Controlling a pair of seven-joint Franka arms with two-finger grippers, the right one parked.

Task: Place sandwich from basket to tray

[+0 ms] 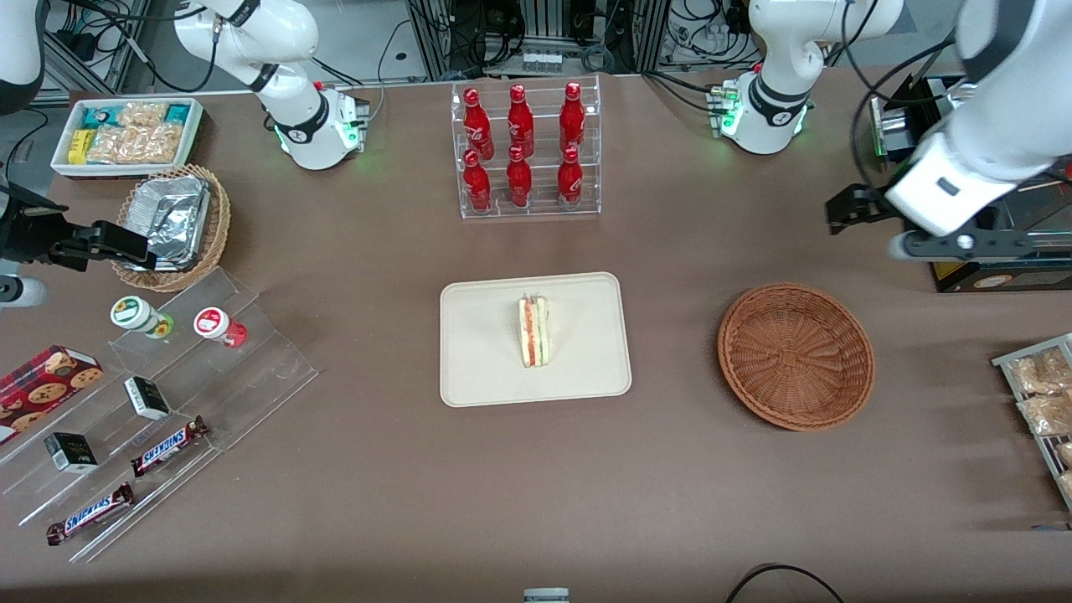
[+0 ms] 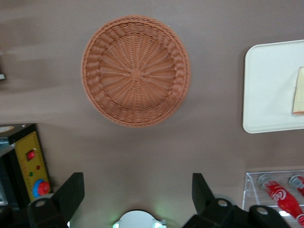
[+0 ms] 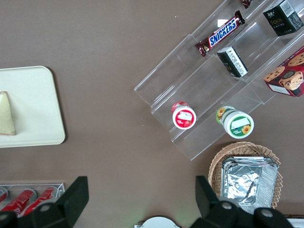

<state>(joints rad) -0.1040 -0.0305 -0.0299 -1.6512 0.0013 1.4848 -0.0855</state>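
The sandwich (image 1: pixel 533 331) stands on its edge near the middle of the cream tray (image 1: pixel 486 360), with the red and green filling facing up. The reddish-brown wicker basket (image 1: pixel 796 356) is empty and lies beside the tray, toward the working arm's end. My left gripper (image 1: pixel 847 209) is open and empty. It is raised above the table, farther from the front camera than the basket. The left wrist view shows the open gripper (image 2: pixel 137 190), the empty basket (image 2: pixel 135 71), the tray (image 2: pixel 268 85) and an edge of the sandwich (image 2: pixel 299 90). The right wrist view shows the tray (image 3: pixel 33 104) and the sandwich (image 3: pixel 5 114).
A clear rack of red bottles (image 1: pixel 526 151) stands farther back than the tray. A black box with a yellow button panel (image 2: pixel 31 166) sits near my gripper. A wire rack of snack packets (image 1: pixel 1043 394) lies at the working arm's end. A stepped acrylic stand (image 1: pixel 167 394) and a foil-lined tan basket (image 1: pixel 172 222) lie toward the parked arm's end.
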